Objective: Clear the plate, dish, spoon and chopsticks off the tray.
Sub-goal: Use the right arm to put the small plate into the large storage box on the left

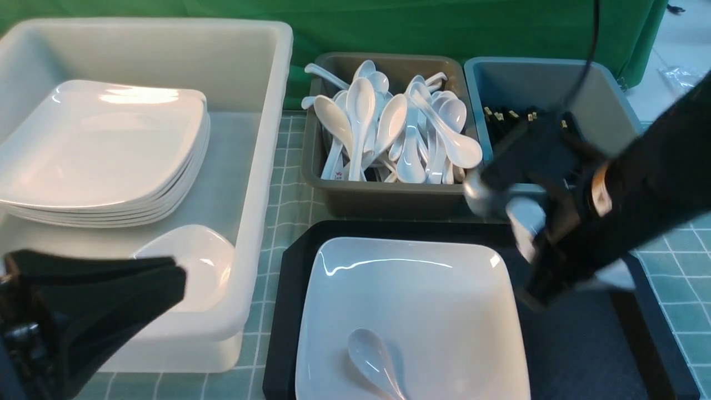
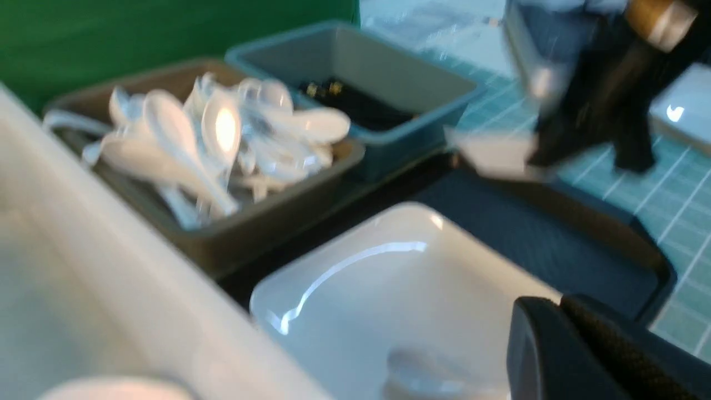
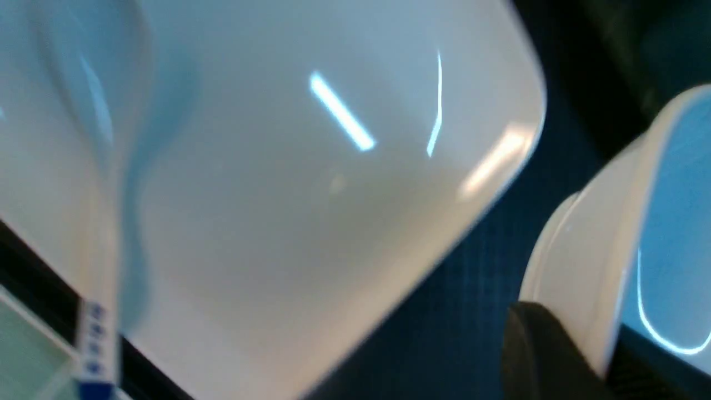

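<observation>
Left gripper (image 1: 179, 268): low at the near left corner, in front of the tub; its base is cut off by the frame, and whether the jaws are apart or together cannot be told.
Tub (image 1: 266, 166): translucent white, left of the tray.
Stack (image 1: 100, 150): square plates piled in the tub.
Tub dish (image 1: 200, 261): lies in the tub near its front wall, its near edge hidden by the left gripper.
Tray (image 1: 280, 328): black, front edge out of frame.
Plate (image 1: 422, 294): flat on the tray's left part, near edge cut off.
Spoon (image 1: 369, 353): lies in the plate, handle end cut off.
Grey bin (image 1: 389, 200): behind the tray.
Spoon heap (image 1: 389, 133): fills the grey bin.
Blue bin (image 1: 555, 83): beside the grey bin.
Chopsticks (image 1: 500, 115): in the blue bin, mostly hidden by the right arm.
Right gripper (image 1: 541, 278): blurred, over the tray's right part, clamped on the dish's rim.
Dish (image 3: 589, 239): tilted, lifted off the tray floor; a smear in the front view.
</observation>
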{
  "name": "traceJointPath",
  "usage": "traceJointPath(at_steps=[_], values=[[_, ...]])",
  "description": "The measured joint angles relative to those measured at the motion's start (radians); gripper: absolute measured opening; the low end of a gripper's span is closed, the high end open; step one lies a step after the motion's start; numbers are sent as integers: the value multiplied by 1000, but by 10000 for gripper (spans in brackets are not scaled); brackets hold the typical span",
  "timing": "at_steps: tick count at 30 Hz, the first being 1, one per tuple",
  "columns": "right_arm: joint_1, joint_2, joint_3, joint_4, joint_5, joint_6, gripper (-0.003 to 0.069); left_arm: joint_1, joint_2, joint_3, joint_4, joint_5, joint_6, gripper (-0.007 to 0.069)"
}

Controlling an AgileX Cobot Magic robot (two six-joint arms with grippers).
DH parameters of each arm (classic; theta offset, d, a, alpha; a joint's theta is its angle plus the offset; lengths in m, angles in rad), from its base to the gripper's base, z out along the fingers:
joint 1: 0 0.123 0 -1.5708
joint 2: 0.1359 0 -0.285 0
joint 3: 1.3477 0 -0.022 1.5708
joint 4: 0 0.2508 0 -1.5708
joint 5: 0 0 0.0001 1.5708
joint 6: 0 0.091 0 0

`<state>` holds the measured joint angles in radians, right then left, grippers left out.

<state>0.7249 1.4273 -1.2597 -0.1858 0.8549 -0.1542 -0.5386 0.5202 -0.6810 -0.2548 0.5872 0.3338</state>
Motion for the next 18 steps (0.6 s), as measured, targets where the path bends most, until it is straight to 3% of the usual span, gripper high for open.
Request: traceJointPath(at_steps=[1,3,7,12,18], values=[[8,0,-12,0,0,0,59,0,-2,0,13,10,-12,13],[112,26,-162,23,-2,-22,57,0,-26,-52,165,133,-159,13],[262,175,-414,48,-2,-70,57,0,-71,-149,347,309,-287,13],[365,429,-706,63,36,-117,57,0,-126,-216,431,464,-334,13],[381,703,-996,132,89,-155,57,0,-190,-221,446,545,-342,13]])
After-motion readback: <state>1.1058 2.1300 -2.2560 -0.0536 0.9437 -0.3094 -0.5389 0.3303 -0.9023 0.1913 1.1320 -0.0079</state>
